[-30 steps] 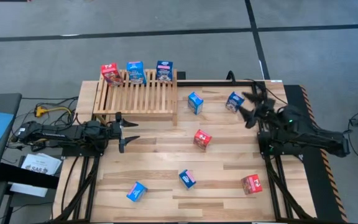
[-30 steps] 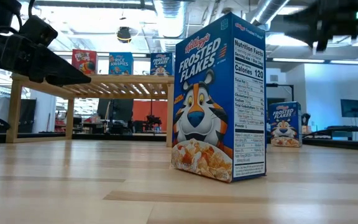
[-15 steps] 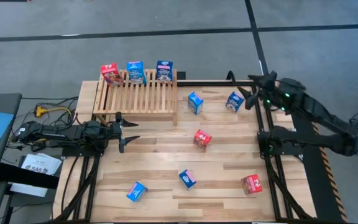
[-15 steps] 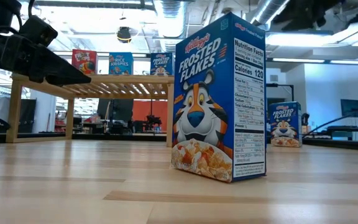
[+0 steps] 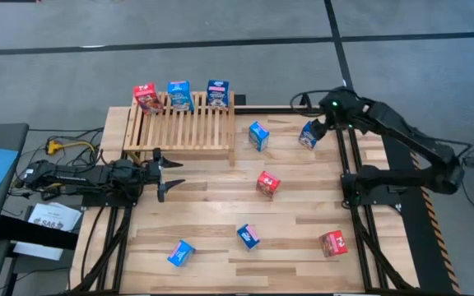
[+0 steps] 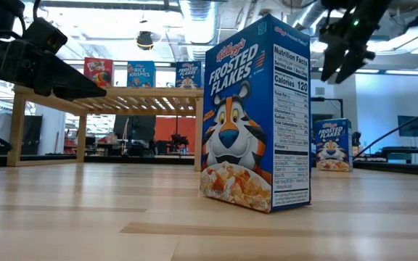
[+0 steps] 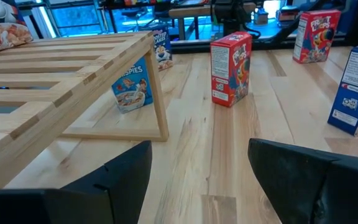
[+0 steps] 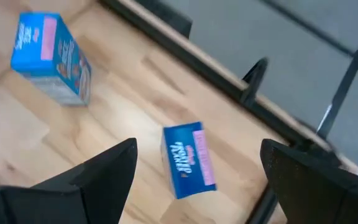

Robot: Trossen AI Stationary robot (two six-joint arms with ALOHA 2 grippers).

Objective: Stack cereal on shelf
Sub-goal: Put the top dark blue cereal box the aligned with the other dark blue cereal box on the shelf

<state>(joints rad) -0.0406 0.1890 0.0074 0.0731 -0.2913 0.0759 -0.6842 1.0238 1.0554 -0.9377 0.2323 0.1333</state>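
A small bright blue cardboard cereal box with a white printed label (image 5: 309,134) stands on the light plank worktop (image 5: 220,222) directly under the right pincer (image 5: 322,125), which hangs above it with its two dark fingers (image 8: 98,177) spread wide and nothing between them; in the right wrist view that same box (image 8: 188,160) sits in the gap between the fingers, close to the black rail at the worktop's edge. Just beyond it from the right pincer, toward the rack, stands a second blue box (image 5: 258,136), and a red box (image 5: 267,184) lies nearer the middle of the worktop. Farther from that pincer, another blue box (image 5: 248,236), a red box (image 5: 333,243) and a tilted blue box (image 5: 181,253) are scattered along the near planks. The low light-wood slatted shelf (image 5: 184,123) carries three boxes upright along its back edge: one red (image 5: 146,96) and two blue (image 5: 178,95) (image 5: 217,93). The left pincer (image 5: 167,173) is held above the worktop just in front of the shelf's near edge, its fingers (image 7: 309,174) parted and holding nothing.
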